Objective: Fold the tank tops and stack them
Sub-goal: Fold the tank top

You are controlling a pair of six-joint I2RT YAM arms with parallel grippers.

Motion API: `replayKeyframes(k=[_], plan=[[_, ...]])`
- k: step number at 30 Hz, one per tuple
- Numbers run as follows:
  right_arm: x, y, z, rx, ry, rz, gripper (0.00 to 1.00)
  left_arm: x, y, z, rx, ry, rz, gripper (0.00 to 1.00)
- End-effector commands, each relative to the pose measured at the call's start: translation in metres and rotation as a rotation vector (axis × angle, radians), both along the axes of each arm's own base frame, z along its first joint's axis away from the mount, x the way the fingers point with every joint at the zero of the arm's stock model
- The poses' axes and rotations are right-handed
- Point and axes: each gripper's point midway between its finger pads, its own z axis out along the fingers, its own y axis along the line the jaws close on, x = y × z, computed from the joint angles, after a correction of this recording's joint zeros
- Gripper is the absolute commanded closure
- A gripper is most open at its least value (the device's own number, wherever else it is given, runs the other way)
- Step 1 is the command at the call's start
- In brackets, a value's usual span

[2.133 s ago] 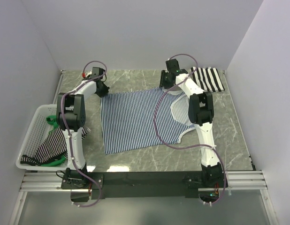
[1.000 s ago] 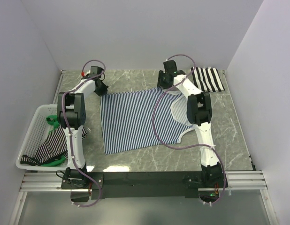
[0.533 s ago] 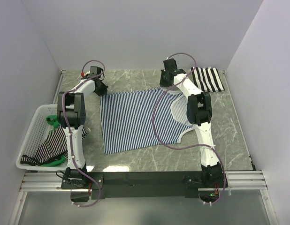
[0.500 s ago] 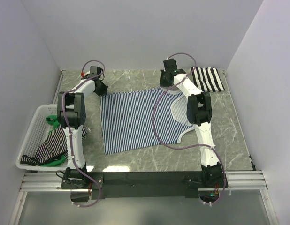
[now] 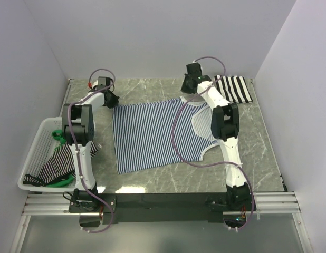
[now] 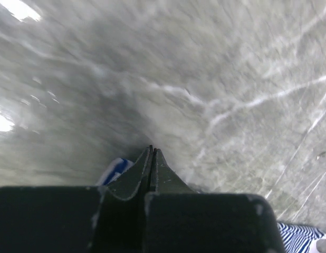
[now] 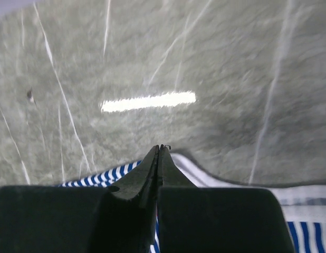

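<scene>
The thin navy-and-white striped tank top (image 5: 152,134) lies flat in the middle of the table, with its white-trimmed openings to the right. My left gripper (image 5: 111,99) is at its far left corner, jaws shut, with a bit of blue-white cloth (image 6: 116,167) showing beside the fingers (image 6: 132,176). My right gripper (image 5: 190,90) is at its far right edge, jaws shut, with striped cloth and white trim (image 7: 197,167) under them. A folded broad black-and-white striped tank top (image 5: 234,88) lies at the back right.
A white mesh basket (image 5: 40,142) stands at the left edge, holding more striped cloth (image 5: 57,164) and something green (image 5: 58,135). Walls close in the table on the left, back and right. Cables loop over both arms.
My left gripper has moved a little left and back. My right gripper has moved a little right and back. The tank top's far edge has not visibly moved.
</scene>
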Motion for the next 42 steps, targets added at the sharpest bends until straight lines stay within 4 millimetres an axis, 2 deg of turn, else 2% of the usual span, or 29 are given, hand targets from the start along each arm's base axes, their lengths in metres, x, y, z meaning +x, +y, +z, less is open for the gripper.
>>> replayKeyframes(k=[1,3,4,6,7,10,12,13,15,20,22,27,30,32,42], plan=[[0.022,-0.025,0.024,0.040,-0.075,-0.087,1.00,0.014,0.018,0.031,-0.016,-0.100,0.026,0.99],[0.021,-0.023,0.034,0.047,-0.107,-0.059,1.00,0.020,0.008,0.039,-0.037,-0.141,-0.043,0.97],[0.019,-0.020,0.048,0.058,-0.146,-0.046,0.94,0.028,0.002,0.056,-0.060,-0.214,-0.078,0.95],[0.015,-0.019,0.063,0.056,-0.180,-0.024,0.86,0.029,-0.007,0.069,-0.084,-0.262,-0.124,0.86],[0.012,-0.019,0.079,0.055,-0.206,-0.017,0.79,0.030,-0.009,0.082,-0.085,-0.291,-0.138,0.83],[0.006,-0.022,0.103,0.039,-0.234,-0.010,0.68,0.029,-0.007,0.102,-0.072,-0.319,-0.138,0.72],[0.002,-0.019,0.106,0.042,-0.233,0.006,0.64,0.025,-0.004,0.103,-0.063,-0.293,-0.122,0.71],[0.002,-0.018,0.106,0.039,-0.227,0.010,0.61,0.023,0.001,0.099,-0.048,-0.271,-0.100,0.72],[-0.002,-0.002,0.102,0.049,-0.211,0.071,0.59,0.014,0.003,0.087,-0.051,-0.202,-0.071,0.75],[0.007,0.019,0.071,0.028,-0.163,0.118,0.53,0.000,0.006,0.055,-0.045,-0.080,-0.049,0.75],[0.011,0.018,0.055,0.027,-0.138,0.108,0.53,-0.002,0.003,0.047,-0.053,-0.051,-0.054,0.74],[0.014,0.015,0.033,0.002,-0.121,0.094,0.53,0.001,0.000,0.044,-0.038,-0.041,-0.070,0.70],[0.012,0.013,0.020,-0.009,-0.088,0.089,0.53,0.000,-0.003,0.033,-0.033,-0.001,-0.079,0.67],[0.010,0.010,0.014,-0.023,-0.064,0.079,0.53,-0.002,0.002,0.026,-0.005,0.020,-0.059,0.67],[0.004,0.010,-0.002,-0.035,-0.024,0.085,0.52,-0.003,0.002,0.014,-0.002,0.040,-0.064,0.66]])
